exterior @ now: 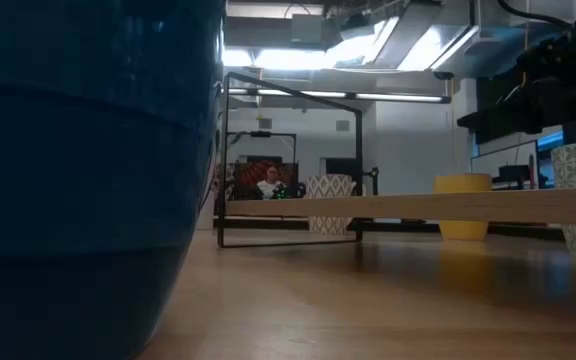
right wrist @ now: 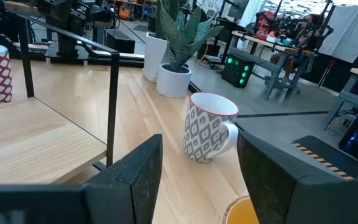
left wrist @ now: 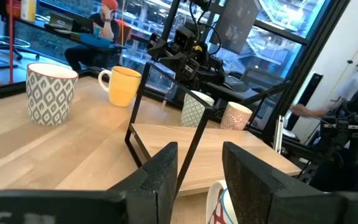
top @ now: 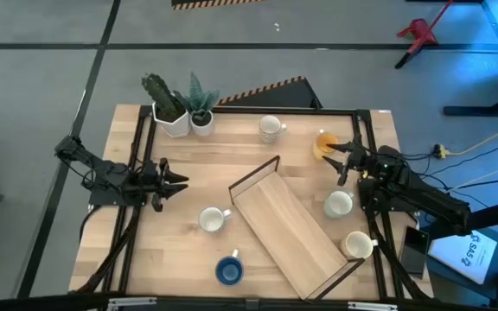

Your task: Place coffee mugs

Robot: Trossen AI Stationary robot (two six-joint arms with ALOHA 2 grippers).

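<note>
Six mugs stand upright on their bases on the wooden table. In the high view a white mug (top: 271, 127) is near the far edge, the orange mug (top: 324, 143) is far right, two white mugs (top: 338, 204) (top: 359, 245) are on the right, one white mug (top: 212, 219) is centre-left, and the dark blue mug (top: 228, 270) is near the front. My left gripper (top: 184, 182) (left wrist: 197, 168) is open, just left of the centre-left mug (left wrist: 219, 204). My right gripper (top: 339, 160) (right wrist: 197, 180) is open beside the orange mug (right wrist: 241, 211), whose rim shows low between its fingers.
A wooden tray with a black wire frame (top: 288, 226) lies slantwise across the table's middle. Two white pots with green plants (top: 180, 111) stand at the far left corner. A black frame (top: 366, 155) borders the table. The blue mug (exterior: 68, 180) fills the left of the low view.
</note>
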